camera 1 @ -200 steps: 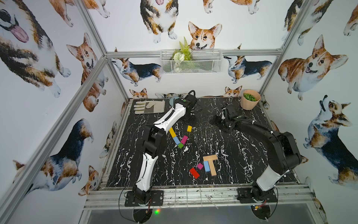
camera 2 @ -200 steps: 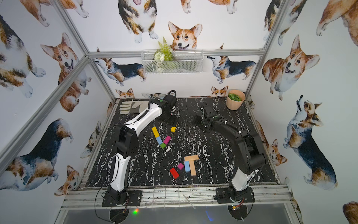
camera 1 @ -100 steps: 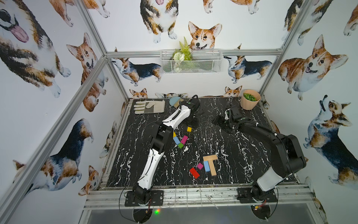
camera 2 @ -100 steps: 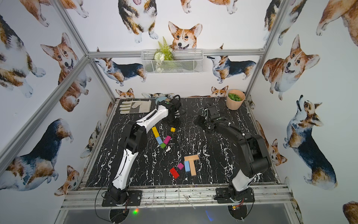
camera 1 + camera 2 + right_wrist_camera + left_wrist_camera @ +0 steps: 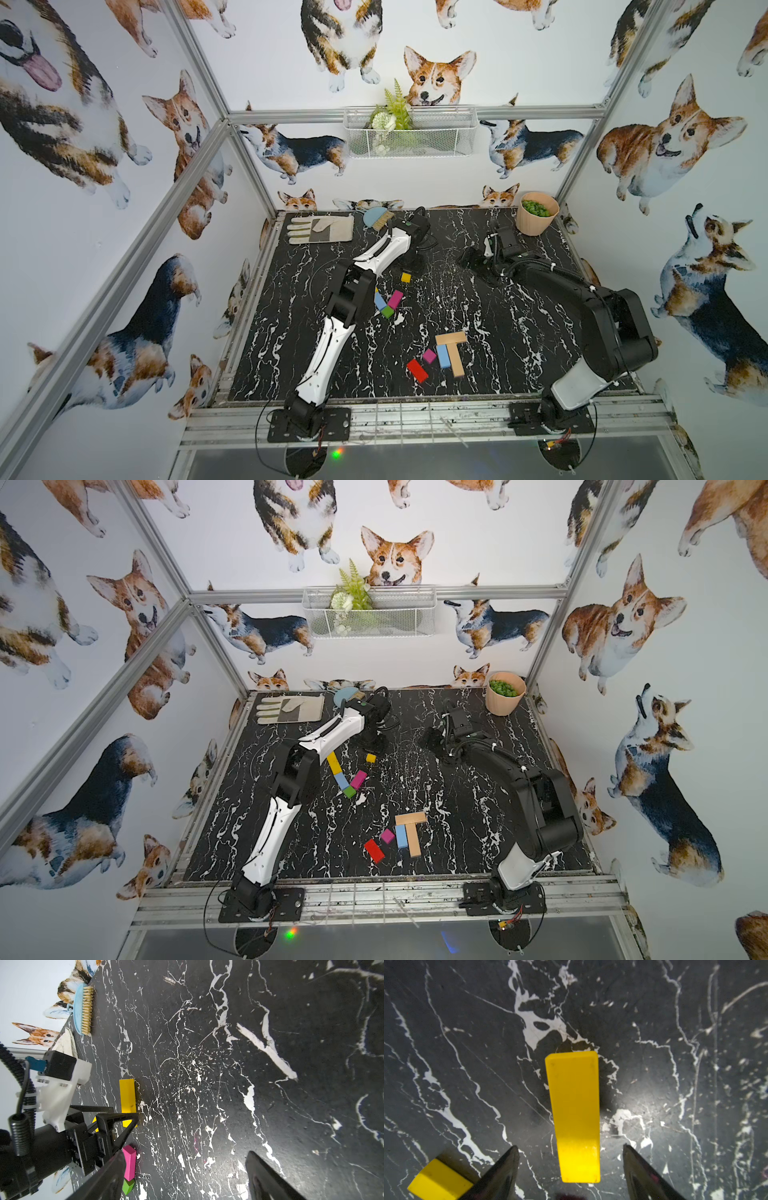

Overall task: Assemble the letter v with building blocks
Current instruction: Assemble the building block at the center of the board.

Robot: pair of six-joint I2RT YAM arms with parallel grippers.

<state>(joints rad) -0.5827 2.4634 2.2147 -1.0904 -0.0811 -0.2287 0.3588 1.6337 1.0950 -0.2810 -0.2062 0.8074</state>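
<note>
Nearest on the bench, the red block and two tan bars lie among the spares, out of harm's way. Beyond them, toward 11 o'clock, the V is part built: the green block makes the point, a light blue block and the laid yellow bar run off toward 11 o'clock, and the magenta block leans toward 1 o'clock. Just past the magenta block, apart from it, the loose yellow bar lies flat, and the left hand straddles its near end, fingers wide, clear of both sides, holding nothing. The gaps look unequal, so one finger would likely touch first and skew the bar; a grip so near one end may let the long part droop or swing once lifted. The other finger stands close to the laid yellow bar's far end and could knock that stroke crooked. At 3 o'clock the right hand hangs wide open and empty, well apart.
</note>
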